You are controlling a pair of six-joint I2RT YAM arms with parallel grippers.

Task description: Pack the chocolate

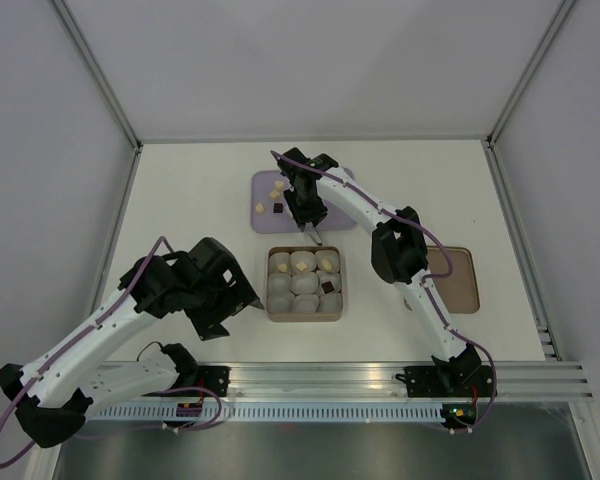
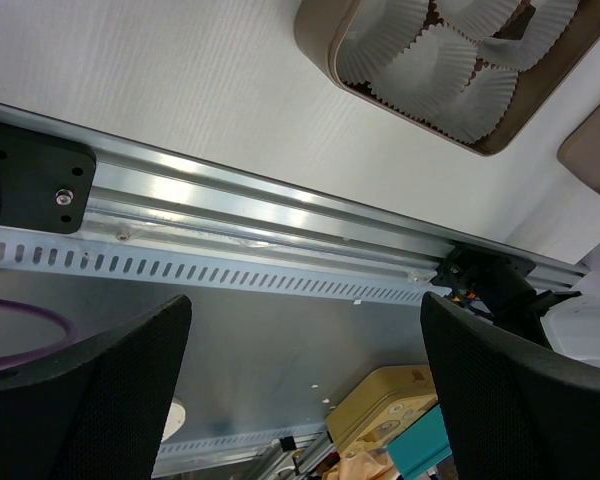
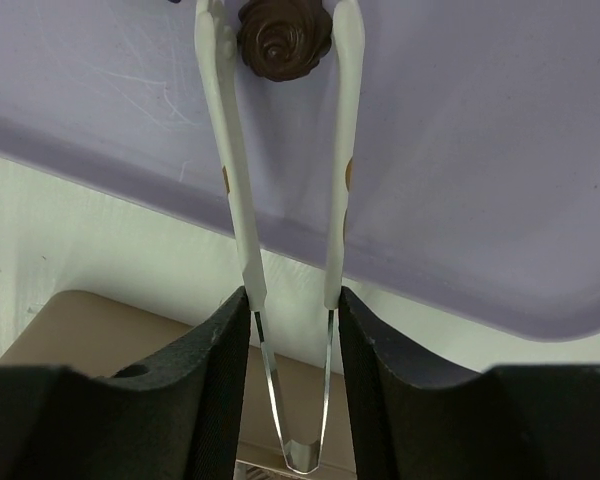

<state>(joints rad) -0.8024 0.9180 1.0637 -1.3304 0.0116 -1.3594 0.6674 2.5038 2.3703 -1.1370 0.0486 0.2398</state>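
Observation:
My right gripper (image 1: 303, 213) is over the purple tray (image 1: 332, 213) and is shut on the silver-and-white tongs (image 3: 242, 210). The tong tips sit on either side of a dark brown chocolate (image 3: 285, 38) that rests on the tray (image 3: 480, 150); it is hidden in the top view (image 1: 278, 208). Cream chocolates (image 1: 277, 189) lie beside it. The brown box (image 1: 273, 312) of white paper cups holds three cream chocolates (image 1: 302, 262) in its far row and a dark one (image 1: 329, 287). My left gripper (image 1: 227, 301) is open and empty, left of the box.
The box lid (image 1: 458, 280) lies to the right of the box, partly under my right arm. The left wrist view shows the box corner (image 2: 325, 50), the aluminium rail (image 2: 260, 215) at the table's near edge, and clutter below it.

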